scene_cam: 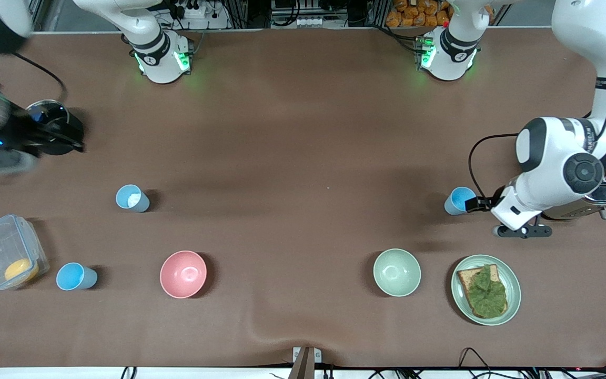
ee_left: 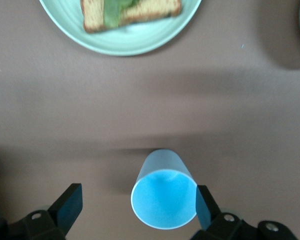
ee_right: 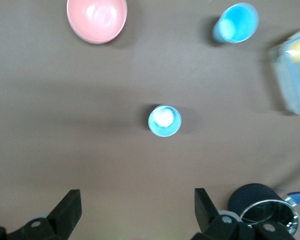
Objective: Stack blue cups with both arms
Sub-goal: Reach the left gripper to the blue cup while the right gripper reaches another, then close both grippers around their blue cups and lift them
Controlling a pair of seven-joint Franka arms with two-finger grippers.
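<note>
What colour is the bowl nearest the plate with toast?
Pale green bowl, best seen in the front view.

No legible text, label, brand or number on anything.

Left arm reaches lower than the right — left gripper (ee_left: 135, 207), right gripper (ee_right: 137, 210) gaping.

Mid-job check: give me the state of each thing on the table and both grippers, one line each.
Left gripper: open, above a blue cup, not closed on it.
That blue cup: upright, empty.
Right gripper: open, over bare table.
Paler blue cup: upright, something white inside.
Third blue cup: upright, unstacked.
Pink bowl: upright, empty.
Green bowl: upright, empty.
Plate: holds toast with greens.
</note>
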